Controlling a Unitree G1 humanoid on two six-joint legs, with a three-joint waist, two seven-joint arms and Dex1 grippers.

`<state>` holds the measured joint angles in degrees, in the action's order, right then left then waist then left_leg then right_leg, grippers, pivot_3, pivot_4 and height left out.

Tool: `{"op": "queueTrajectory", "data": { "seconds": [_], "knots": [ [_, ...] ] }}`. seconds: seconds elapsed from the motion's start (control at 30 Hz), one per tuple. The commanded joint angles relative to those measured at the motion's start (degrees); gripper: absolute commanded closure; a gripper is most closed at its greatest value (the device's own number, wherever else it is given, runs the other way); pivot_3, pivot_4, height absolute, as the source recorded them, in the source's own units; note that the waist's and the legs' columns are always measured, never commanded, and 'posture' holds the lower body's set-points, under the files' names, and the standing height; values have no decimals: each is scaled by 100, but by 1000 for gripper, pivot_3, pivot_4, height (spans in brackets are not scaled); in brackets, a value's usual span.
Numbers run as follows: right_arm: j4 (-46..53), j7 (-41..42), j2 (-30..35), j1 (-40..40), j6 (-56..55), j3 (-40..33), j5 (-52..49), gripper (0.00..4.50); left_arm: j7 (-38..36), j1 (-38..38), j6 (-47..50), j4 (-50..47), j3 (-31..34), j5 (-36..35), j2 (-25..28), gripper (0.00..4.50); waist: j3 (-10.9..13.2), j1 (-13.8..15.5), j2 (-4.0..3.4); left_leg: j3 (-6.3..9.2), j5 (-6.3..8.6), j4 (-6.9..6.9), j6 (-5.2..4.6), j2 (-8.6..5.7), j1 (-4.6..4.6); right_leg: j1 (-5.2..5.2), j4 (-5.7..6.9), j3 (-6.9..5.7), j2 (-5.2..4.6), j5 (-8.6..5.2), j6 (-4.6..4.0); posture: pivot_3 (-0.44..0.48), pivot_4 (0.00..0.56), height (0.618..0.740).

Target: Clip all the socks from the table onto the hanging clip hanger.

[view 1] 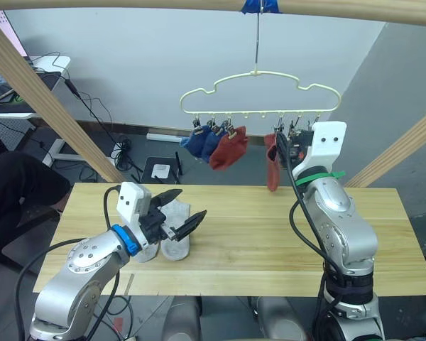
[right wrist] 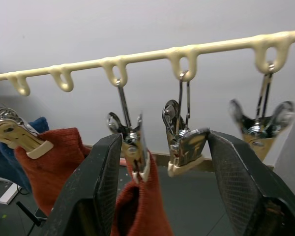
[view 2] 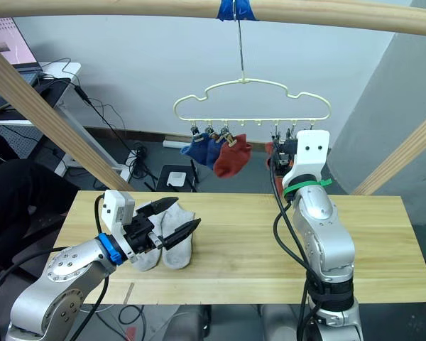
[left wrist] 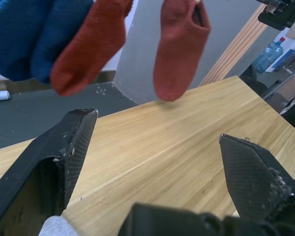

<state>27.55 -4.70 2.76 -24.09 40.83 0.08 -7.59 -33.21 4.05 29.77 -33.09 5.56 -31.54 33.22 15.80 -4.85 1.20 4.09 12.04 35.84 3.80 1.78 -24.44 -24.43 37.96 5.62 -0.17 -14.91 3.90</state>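
The left gripper [view 1: 183, 210], released, hovers over 2 grey socks [view 1: 172, 229] on the tabletop [view 1: 255, 234]. The right gripper [right wrist: 162, 162], released, flanks 2 clips [right wrist: 184, 147] of the clip hanger [view 1: 259, 89]; its wrist view shows one biting a rust sock [right wrist: 142, 209]. 2 blue socks [view 1: 202, 141] hang too.

I am looking into a lab test bay: pole frame [view 1: 50, 106] standing over the table [view 1: 255, 234], cables [view 1: 92, 106] trailing along a grey floor [view 1: 163, 145], desk [view 1: 50, 65] behind.
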Motion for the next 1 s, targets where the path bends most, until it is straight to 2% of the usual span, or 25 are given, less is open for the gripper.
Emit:
{"op": "queueTrajectory", "data": {
  "seconds": [0.03,0.13,0.23,1.0],
  "knots": [
    [413,-67,-5,17,20,-9,104,1685,-48,45,-30,-251,84,-83,13,0,0,0,0,0,0,0,0,0,0,0,0,-1,0,0,0,-65,291,740],
    [599,-102,-3,171,166,0,140,1685,-50,105,-30,-298,72,-81,9,0,0,1,0,0,0,-1,0,0,0,0,-2,0,0,0,0,-66,291,740],
    [558,-139,-68,169,208,26,199,2257,-29,97,-27,-342,2,-66,-20,0,0,-1,0,0,0,-1,0,0,0,0,-2,0,0,-1,0,-66,292,740],
    [40,-426,-405,-153,-14,-72,421,2257,-70,180,-92,-375,13,-30,-15,0,9,-4,-3,0,1,-4,1,1,0,-2,-4,0,-1,-2,-2,-57,294,740]
  ]
}}
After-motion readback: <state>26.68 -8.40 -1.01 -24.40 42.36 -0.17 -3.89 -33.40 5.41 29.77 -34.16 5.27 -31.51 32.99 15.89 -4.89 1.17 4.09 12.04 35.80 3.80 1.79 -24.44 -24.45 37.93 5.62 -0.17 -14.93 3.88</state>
